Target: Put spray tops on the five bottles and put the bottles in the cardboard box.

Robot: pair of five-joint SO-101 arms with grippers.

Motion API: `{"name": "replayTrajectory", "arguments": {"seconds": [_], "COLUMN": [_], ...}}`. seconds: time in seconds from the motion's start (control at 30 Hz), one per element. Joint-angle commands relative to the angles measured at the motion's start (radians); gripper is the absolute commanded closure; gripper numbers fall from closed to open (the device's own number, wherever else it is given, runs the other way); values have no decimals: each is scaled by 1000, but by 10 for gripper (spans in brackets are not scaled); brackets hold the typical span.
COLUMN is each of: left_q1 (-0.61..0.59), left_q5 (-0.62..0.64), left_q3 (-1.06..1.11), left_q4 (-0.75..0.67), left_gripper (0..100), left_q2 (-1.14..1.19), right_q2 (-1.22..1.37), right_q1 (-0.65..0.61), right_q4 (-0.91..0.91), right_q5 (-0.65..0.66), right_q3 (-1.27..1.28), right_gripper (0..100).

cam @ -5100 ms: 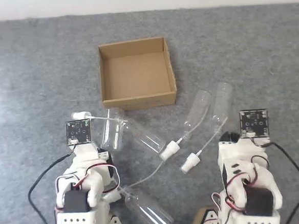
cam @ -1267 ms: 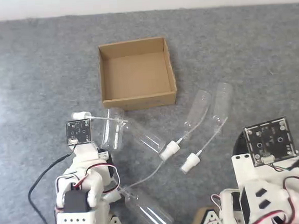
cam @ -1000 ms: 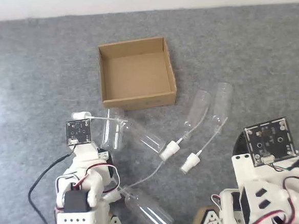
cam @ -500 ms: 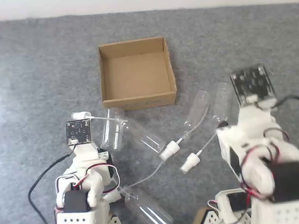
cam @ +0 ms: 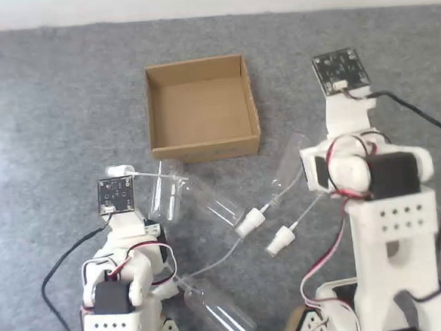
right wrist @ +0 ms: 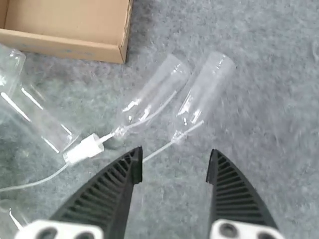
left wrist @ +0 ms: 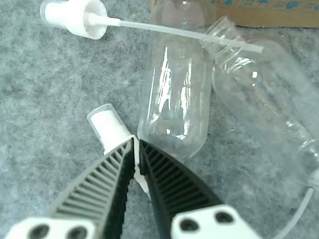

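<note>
The cardboard box [cam: 201, 106] sits open at the far middle of the grey table. My left gripper [left wrist: 135, 149] is shut on a white spray top [left wrist: 107, 123], right beside a clear bottle [left wrist: 174, 99] lying on its side. Another loose spray top [left wrist: 75, 17] lies beyond, its tube across two bottles. My right gripper [right wrist: 174, 159] hangs open above two clear bottles [right wrist: 152, 97] [right wrist: 204, 89] lying side by side. A spray top [right wrist: 84, 148] rests at the neck of the first, with its tube inside. A further bottle [cam: 215, 310] lies between the arms' bases.
The box's near corner [right wrist: 122, 45] lies a short way from the right-hand bottles. A long bottle [cam: 208, 200] lies diagonally in the middle. A second spray top [cam: 281, 241] and thin tubes cross the carpet between the arms. Bare carpet extends to the far left and far right.
The right arm has risen from its folded pose and swung forward, now hanging over the two right-hand bottles. The left arm and all the bottles stay where they were.
</note>
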Motion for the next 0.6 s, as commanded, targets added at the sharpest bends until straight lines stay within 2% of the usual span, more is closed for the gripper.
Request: {"name": "replayTrajectory", "arguments": {"seconds": [0.0,0.3,0.43,0.57], "left_q1": [0,0,0,0], "left_q5": [8,8,8,8], "left_q3": [-13,-13,-13,-13], "left_q4": [-2,-2,-2,-2], "left_gripper": [987,987,987,987], "left_q2": [-23,-23,-23,-23], "right_q2": [48,248,329,417], "right_q1": [-7,-1,50,87], "right_q4": [-58,-194,-283,-361], "right_q5": [-9,-29,-84,-86], "right_q3": [-52,-54,-58,-58], "right_gripper": [807,807,807,808]}}
